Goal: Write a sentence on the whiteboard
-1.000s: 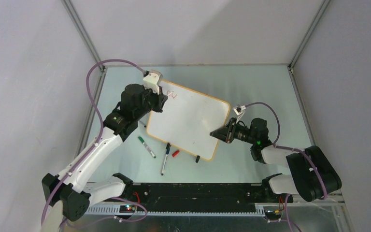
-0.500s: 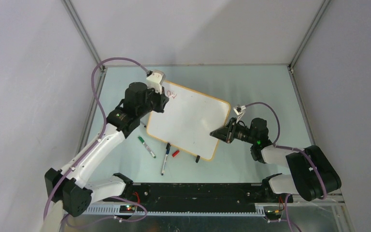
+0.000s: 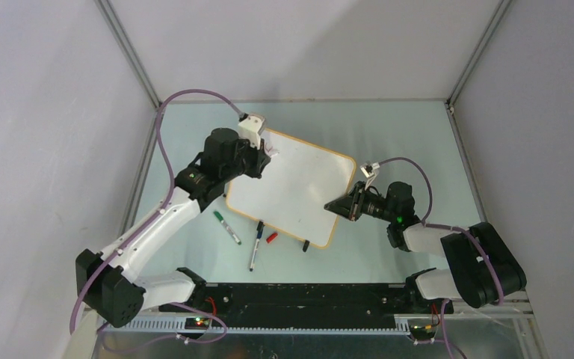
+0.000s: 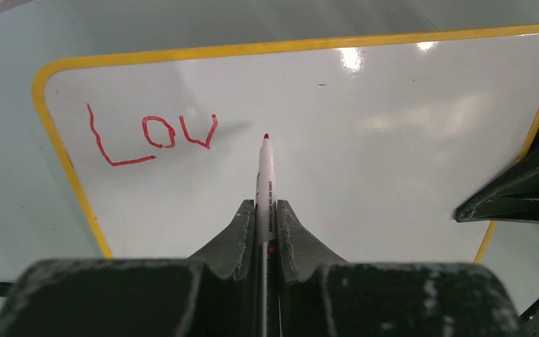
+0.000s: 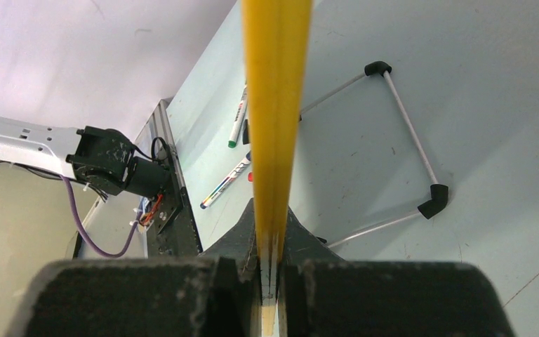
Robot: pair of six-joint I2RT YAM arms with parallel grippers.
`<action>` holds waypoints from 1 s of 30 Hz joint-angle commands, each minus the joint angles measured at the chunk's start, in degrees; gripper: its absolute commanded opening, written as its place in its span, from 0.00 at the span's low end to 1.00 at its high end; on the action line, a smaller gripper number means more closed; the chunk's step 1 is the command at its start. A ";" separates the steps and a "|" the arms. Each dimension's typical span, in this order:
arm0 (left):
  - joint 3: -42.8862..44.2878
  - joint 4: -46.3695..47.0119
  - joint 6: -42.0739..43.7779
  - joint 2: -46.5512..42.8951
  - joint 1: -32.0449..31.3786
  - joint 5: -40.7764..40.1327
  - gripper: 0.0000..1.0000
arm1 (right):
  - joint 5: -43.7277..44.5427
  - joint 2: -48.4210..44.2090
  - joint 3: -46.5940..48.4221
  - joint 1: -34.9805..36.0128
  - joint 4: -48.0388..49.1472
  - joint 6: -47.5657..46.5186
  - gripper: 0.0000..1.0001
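- The whiteboard (image 3: 299, 187) sits at a slant in the middle of the bench (image 3: 396, 134). Its far-left corner points towards the bench's far-left corner, and a black clip foot (image 3: 306, 244) shows at its near edge.
- The left claw (image 4: 265, 210) is clenched on a red marker (image 4: 264, 175) over the far-left part of the board. The barrel runs out between the two fingers.
- The red writing (image 4: 151, 137) reads "Lov" and sits near the board's top-left corner in the left wrist view. The marker tip is just right of the "v"; I cannot tell whether it touches the surface.
- The right claw (image 5: 270, 232) is clamped on the board's yellow frame (image 5: 275, 105) at the right edge, one finger on each face.
- Just beside the board's near-left edge lie a green-capped marker (image 3: 226, 226), a dark-capped marker (image 3: 255, 247) and a small red cap (image 3: 271, 238).
- In the right wrist view, a thin wire stand (image 5: 410, 130) with black corners rests on the bench beside the board's edge.
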 commanded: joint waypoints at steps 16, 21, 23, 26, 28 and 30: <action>0.91 3.28 -1.76 0.48 -0.51 -5.30 0.00 | 1.37 -0.75 1.14 -0.11 -1.86 -5.27 0.00; 0.85 3.45 -1.66 0.77 -0.53 -5.66 0.00 | 0.71 -0.20 1.13 -0.17 -0.28 -4.34 0.00; 1.05 3.39 -1.60 1.10 -0.50 -5.68 0.00 | 0.72 -0.34 1.13 -0.25 -0.50 -4.44 0.00; 1.29 3.28 -1.80 1.42 -0.53 -5.64 0.00 | 0.94 -0.54 1.14 -0.21 -0.81 -4.63 0.00; 1.28 3.41 -1.87 1.39 -0.49 -5.46 0.00 | 0.90 -0.52 1.13 -0.27 -0.79 -4.59 0.00; 1.22 3.53 -1.86 1.49 -0.46 -5.42 0.00 | 0.86 -0.41 1.18 -0.22 -0.67 -4.56 0.00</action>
